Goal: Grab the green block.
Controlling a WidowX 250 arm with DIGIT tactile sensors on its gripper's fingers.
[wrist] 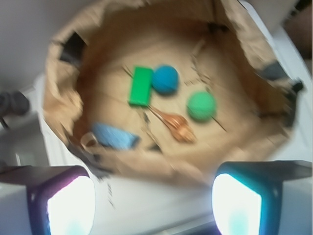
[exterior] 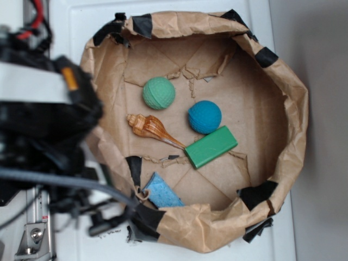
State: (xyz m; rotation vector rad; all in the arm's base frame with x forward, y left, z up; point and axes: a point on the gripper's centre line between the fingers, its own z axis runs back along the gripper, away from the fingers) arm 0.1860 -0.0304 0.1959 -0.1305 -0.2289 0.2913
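The green block (exterior: pixel 211 147) is a bright-green bar lying flat on the floor of a brown paper bowl (exterior: pixel 288 103), tilted, just below a blue ball (exterior: pixel 204 117). In the wrist view the block (wrist: pixel 140 85) lies left of the blue ball (wrist: pixel 165 79). My gripper (wrist: pixel 154 205) is open and empty, its two bright pads (wrist: pixel 71 205) wide apart, held high above the white table outside the bowl's left rim. In the exterior view the arm (exterior: pixel 38 125) is a dark blurred mass at the left; its fingertips do not show there.
In the bowl also lie a paler green dimpled ball (exterior: pixel 159 93), a brown seashell (exterior: pixel 151 128) touching the block's end, and a light-blue spongy piece (exterior: pixel 163 193). The bowl's crumpled walls stand raised, patched with black tape (exterior: pixel 258 194). A white table (exterior: pixel 87 22) surrounds it.
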